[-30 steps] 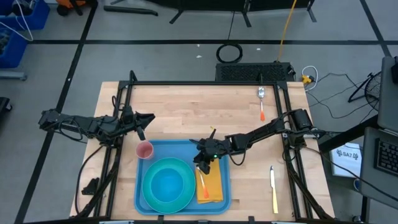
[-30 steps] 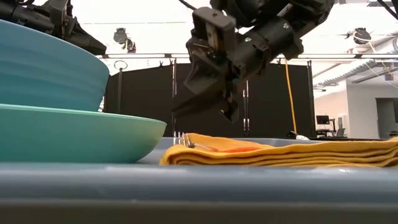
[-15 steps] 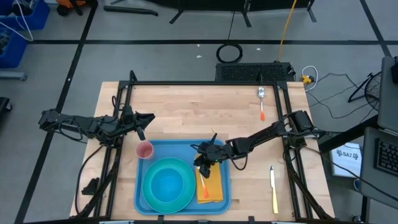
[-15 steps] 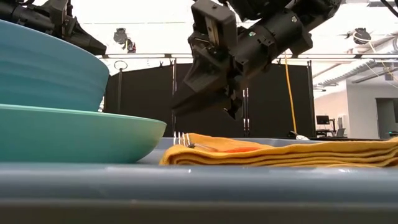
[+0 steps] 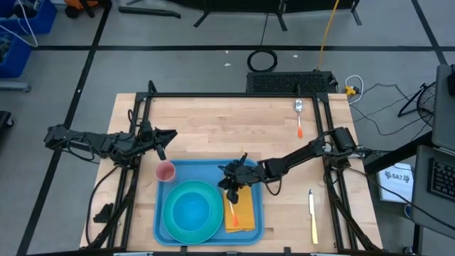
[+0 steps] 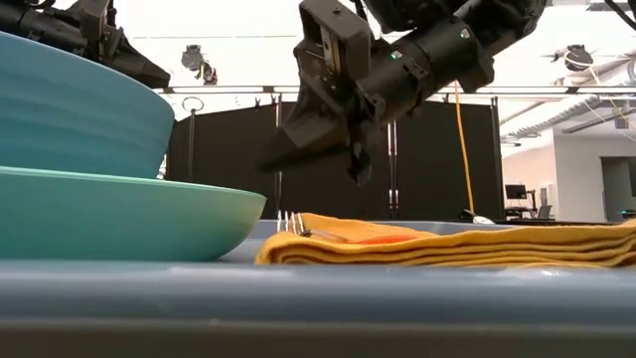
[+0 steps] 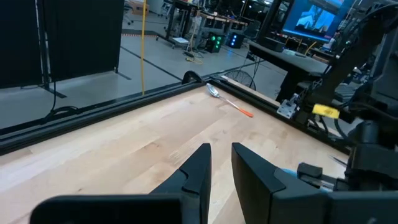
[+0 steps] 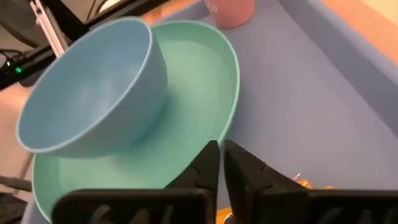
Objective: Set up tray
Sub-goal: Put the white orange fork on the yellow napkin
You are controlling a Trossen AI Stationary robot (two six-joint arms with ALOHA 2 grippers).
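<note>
The tray point(image 5: 210, 171) lay at the counter's point(image 5: 227, 128) near edge. The right gripper point(image 5: 229, 183) hung empty above it, fingers closed to a thin gap — the fork point(image 5: 312, 217), lengthwise, lay nearest this arm. The left gripper point(image 5: 161, 144) waited beside, slightly open.

White tag point(image 5: 397, 176) on the floor to the right of the table: a short line of dark characters, too small to read with certainty.
Monitor point(image 7: 311, 17) in the room behind the table: blue display, no legible words.
Tray, dishes, napkin, cutlery: no readable text or brand.
</note>
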